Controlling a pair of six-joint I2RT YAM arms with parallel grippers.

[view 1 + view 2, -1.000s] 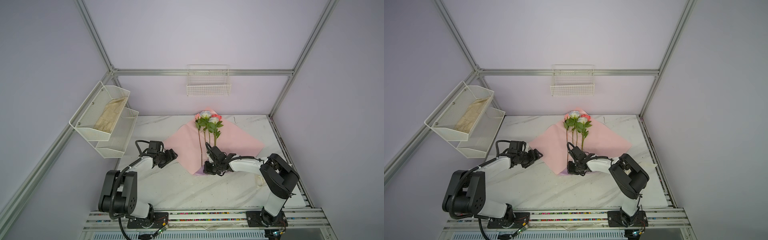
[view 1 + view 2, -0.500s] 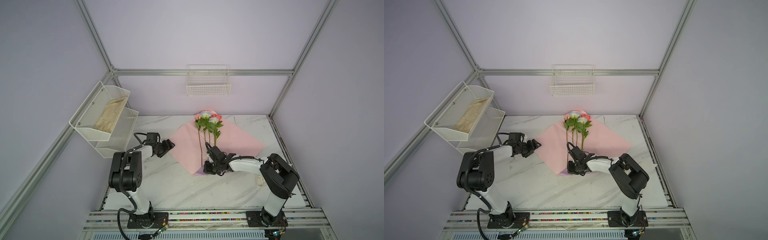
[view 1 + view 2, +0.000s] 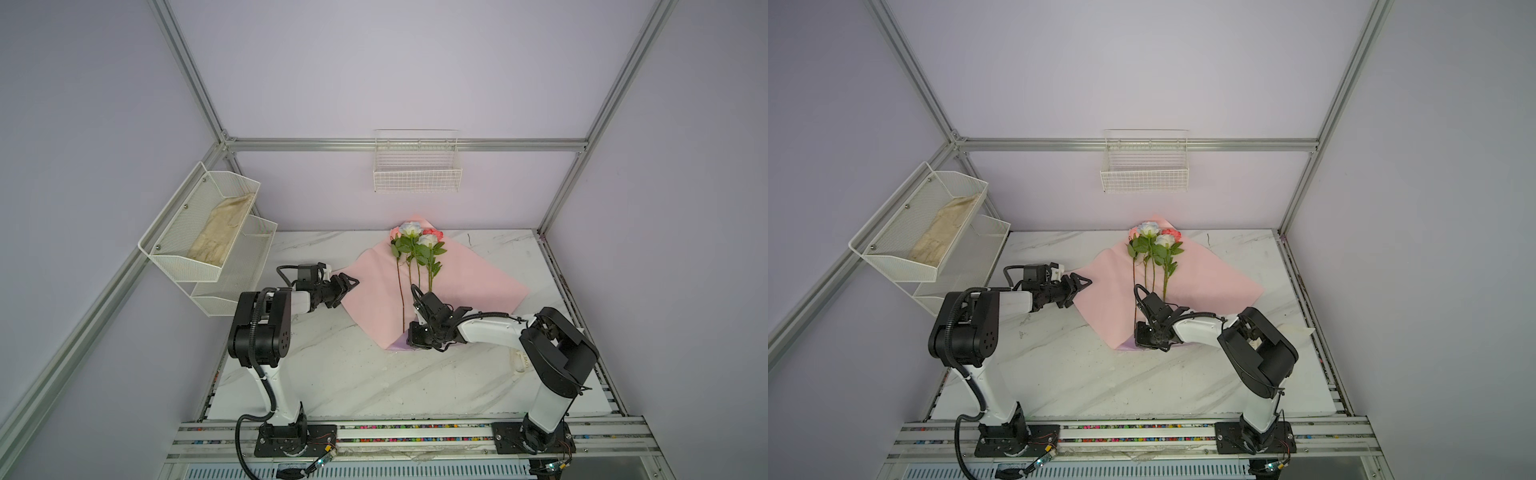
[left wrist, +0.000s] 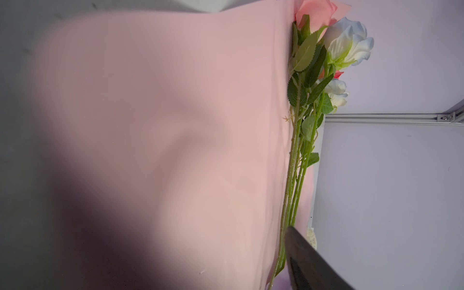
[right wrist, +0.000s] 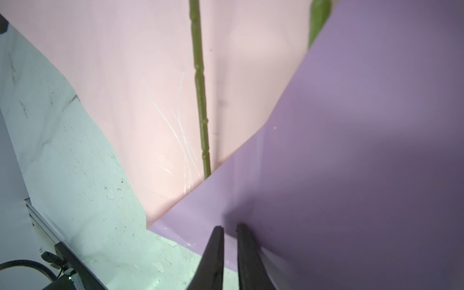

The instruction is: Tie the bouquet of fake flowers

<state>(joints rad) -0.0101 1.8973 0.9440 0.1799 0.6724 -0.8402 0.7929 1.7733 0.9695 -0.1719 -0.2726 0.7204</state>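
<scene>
At six o'clock, closest to the cameras, a metal rail (image 3: 415,432) carries both arm bases along the edge of a white marble tabletop (image 3: 353,374). Near the table's centre the right gripper (image 5: 229,227) sits at the near corner of the wrap paper (image 3: 374,299). Its tips are at a lilac flap (image 5: 351,150) turned up over the stem ends. The jaws are almost together with only a slit between them, and I cannot tell whether they pinch the paper.

The paper lies pink side up, spread as a diamond from centre toward twelve. The bouquet (image 3: 415,249) lies along its middle, with its heads at twelve. Toward ten o'clock the left gripper (image 3: 352,285) points at the paper's left corner with its jaws apart; I cannot tell if it touches.

Lilac walls framed in aluminium enclose the cell. A two-tier mesh shelf (image 3: 199,232) holding a cream cloth (image 3: 220,232) hangs at nine to ten, and a wire basket (image 3: 417,183) hangs at twelve.

Compared with a second ago, the left arm's elbow stands higher and its gripper has moved from the paper's near-left edge to that corner. The right arm, paper and flowers have not shifted.
</scene>
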